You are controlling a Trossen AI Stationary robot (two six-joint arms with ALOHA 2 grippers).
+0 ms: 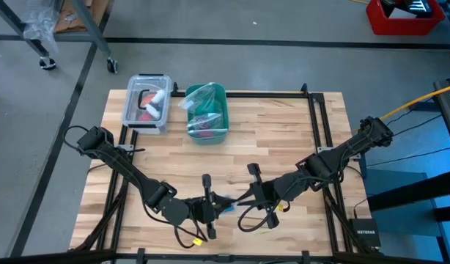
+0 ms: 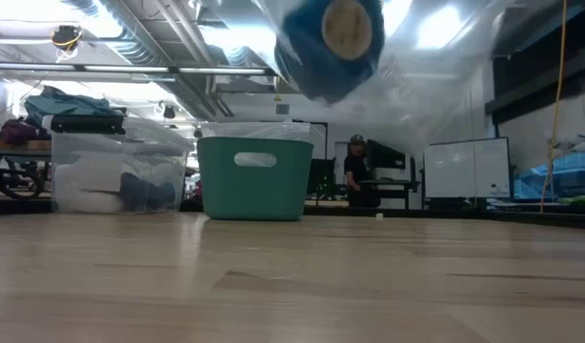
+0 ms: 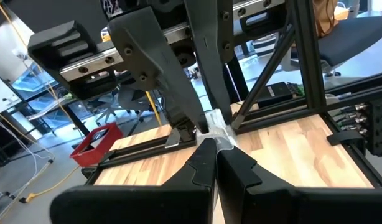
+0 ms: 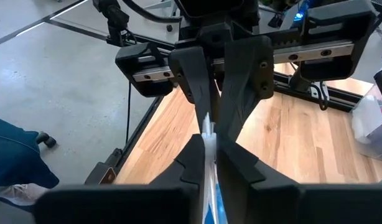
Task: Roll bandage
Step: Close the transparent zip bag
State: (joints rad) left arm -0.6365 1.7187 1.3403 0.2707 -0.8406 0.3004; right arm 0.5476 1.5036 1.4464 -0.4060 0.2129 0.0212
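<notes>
The bandage is a bright blue roll with a tan core, inside a clear plastic bag. It hangs high above the tabletop near the table's front middle, and a bit of blue also shows in the high view. My left gripper and my right gripper meet tip to tip there, each shut on the bag's film. The right wrist view shows blue just below my right fingers. My left gripper pinches a crumpled bit of the bag's clear film between its two fingers. It comes about level from the table's left. The bag is lifted clear of the table. My right gripper pinches the same film between its two fingers, slanting down from the table's right, right against the left fingertips. The bag with the blue roll hangs below the fingers, clear of the table.
A teal plastic bin holding bagged items and a clear lidded box stand at the table's far left. They also show in the low view, the bin and the box. A person stands in the room behind.
</notes>
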